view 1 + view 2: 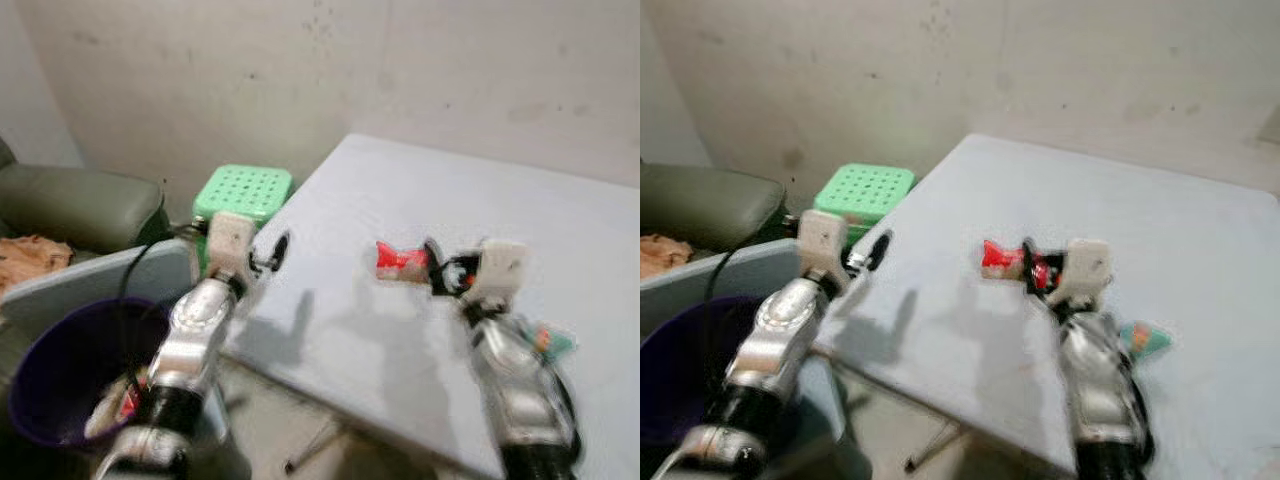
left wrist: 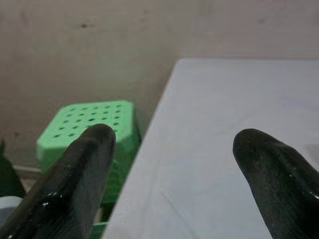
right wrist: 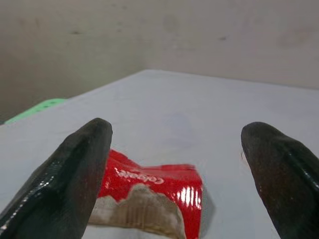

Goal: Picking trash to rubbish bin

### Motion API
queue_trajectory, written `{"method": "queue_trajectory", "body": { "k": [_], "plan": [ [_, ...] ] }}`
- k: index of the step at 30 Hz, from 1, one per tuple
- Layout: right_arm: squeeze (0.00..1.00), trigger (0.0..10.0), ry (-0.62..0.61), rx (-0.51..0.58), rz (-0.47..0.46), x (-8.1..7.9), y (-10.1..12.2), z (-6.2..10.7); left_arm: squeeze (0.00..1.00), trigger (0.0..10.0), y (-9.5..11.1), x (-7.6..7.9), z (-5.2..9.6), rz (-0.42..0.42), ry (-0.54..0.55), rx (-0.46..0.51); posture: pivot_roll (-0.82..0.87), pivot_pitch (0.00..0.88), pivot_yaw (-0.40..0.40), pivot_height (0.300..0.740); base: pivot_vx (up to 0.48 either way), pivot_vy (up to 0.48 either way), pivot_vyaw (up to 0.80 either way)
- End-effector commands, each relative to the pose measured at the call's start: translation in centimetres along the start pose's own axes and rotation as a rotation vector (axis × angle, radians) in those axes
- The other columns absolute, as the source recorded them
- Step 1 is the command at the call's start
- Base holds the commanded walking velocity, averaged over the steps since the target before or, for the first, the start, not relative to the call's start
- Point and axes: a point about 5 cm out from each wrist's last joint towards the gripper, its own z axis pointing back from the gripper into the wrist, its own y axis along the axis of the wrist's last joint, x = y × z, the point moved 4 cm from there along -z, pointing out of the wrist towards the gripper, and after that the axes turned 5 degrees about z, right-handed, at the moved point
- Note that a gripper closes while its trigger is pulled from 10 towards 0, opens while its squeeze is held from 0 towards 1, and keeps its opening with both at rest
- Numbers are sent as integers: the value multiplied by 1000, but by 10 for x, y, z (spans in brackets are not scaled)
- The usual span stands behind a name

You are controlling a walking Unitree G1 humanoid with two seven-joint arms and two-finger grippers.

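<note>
From the head views, a torn red cardboard toothpaste box lies on the pale grey table, just ahead of the right gripper; a dark purple plastic bin sits lower left. In the left wrist view, the left gripper hangs wide open beside a green perforated plastic stool. In the right wrist view, the wide-spread fingers flank the box.

You have one grey surface before you, with two pieces of trash on it: one torn red wrapper and one small teal scrap. Beside the surface you see one green perforated stool, one purple bin, and one olive seat.
</note>
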Motion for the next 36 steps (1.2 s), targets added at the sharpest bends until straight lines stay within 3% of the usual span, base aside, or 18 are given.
{"method": "queue_trajectory", "body": {
  "k": [1,4,12,13,15,17,20,22,28,36],
  "plan": [
    [0,10000,-6,5,5,7,3,-1,0,10000,6,10,-5,6,-14,16,33,0,4,715,0,0,0],
    [0,10000,1,-3,-6,7,3,-1,0,10000,5,14,-6,-38,-24,-2,33,0,3,715,0,0,0],
    [0,10000,5,-8,-8,13,5,-5,0,10000,-6,34,-6,-42,-105,-43,35,0,-2,715,0,0,0],
    [0,10000,15,4,13,13,8,-5,0,10000,-12,38,-7,12,-127,-67,33,0,-3,715,0,0,0],
    [0,10000,25,11,18,12,10,-5,0,10000,-13,41,-9,44,-128,-69,27,0,0,715,0,0,0],
    [0,10000,41,25,11,11,15,-3,0,10000,-16,48,-14,166,-156,-92,17,0,1,715,0,0,0],
    [0,10000,58,36,8,8,18,-1,0,10000,-18,53,-18,189,-176,-118,9,0,4,715,0,0,0],
    [0,10000,96,61,13,1,24,3,0,10000,-15,60,-23,151,-218,-112,-8,11,9,715,0,0,0],
    [0,10000,173,73,19,-13,27,17,0,10000,-5,70,-36,144,-277,-120,-41,47,21,715,0,0,0],
    [0,10000,159,66,19,-14,27,37,0,10000,8,79,-48,250,-316,-146,-104,93,54,715,0,0,0]
  ]
}}
